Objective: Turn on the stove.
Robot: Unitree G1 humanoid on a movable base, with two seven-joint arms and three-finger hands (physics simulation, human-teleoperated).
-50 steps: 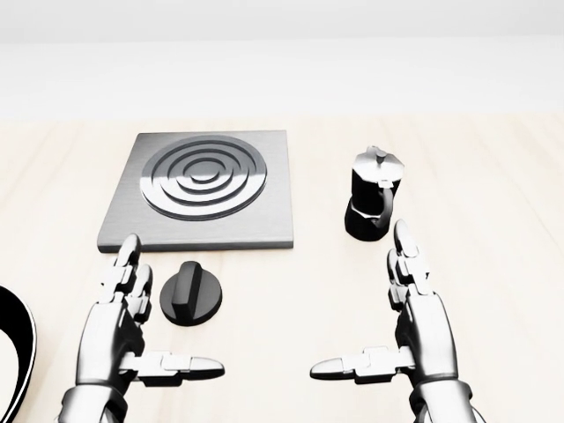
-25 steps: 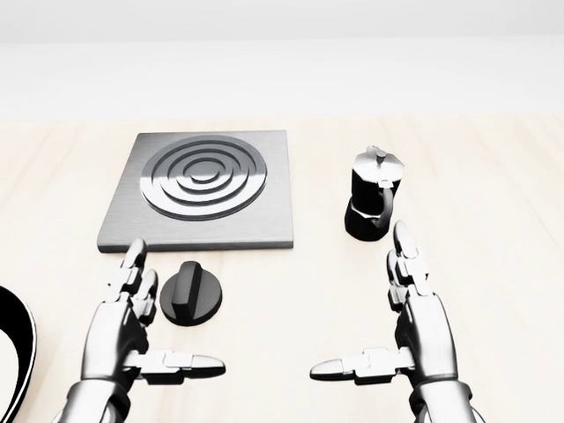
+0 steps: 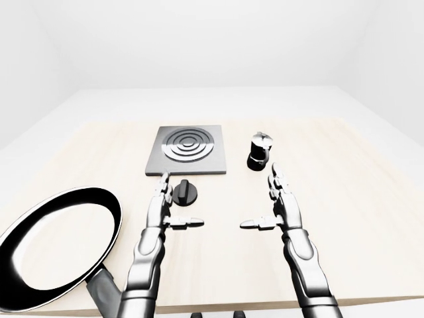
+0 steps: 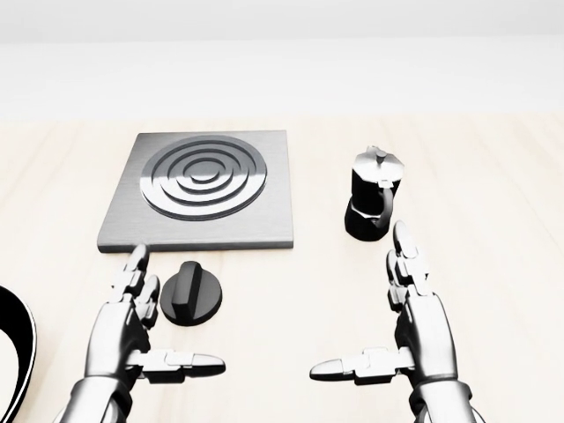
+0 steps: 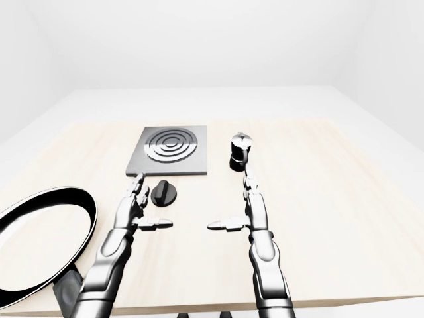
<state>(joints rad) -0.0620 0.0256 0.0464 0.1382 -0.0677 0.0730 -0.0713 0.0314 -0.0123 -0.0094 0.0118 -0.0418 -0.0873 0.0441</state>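
The head view looked steeply down from close above the table (image 4: 493, 176), so the stove (image 4: 204, 189), knob (image 4: 191, 293), moka pot (image 4: 373, 204) and both hands filled it. The two eye views sat farther back and higher, facing the same way, taking in the whole tabletop, the pan (image 3: 56, 242) at lower left and the white walls behind. All three shared the stove, knob and pot; the right-eye view showed them shifted slightly left of the left-eye view.

frying pan (image 3: 40, 275): cut by left-eye view's left/bottom edges | handle end unseen
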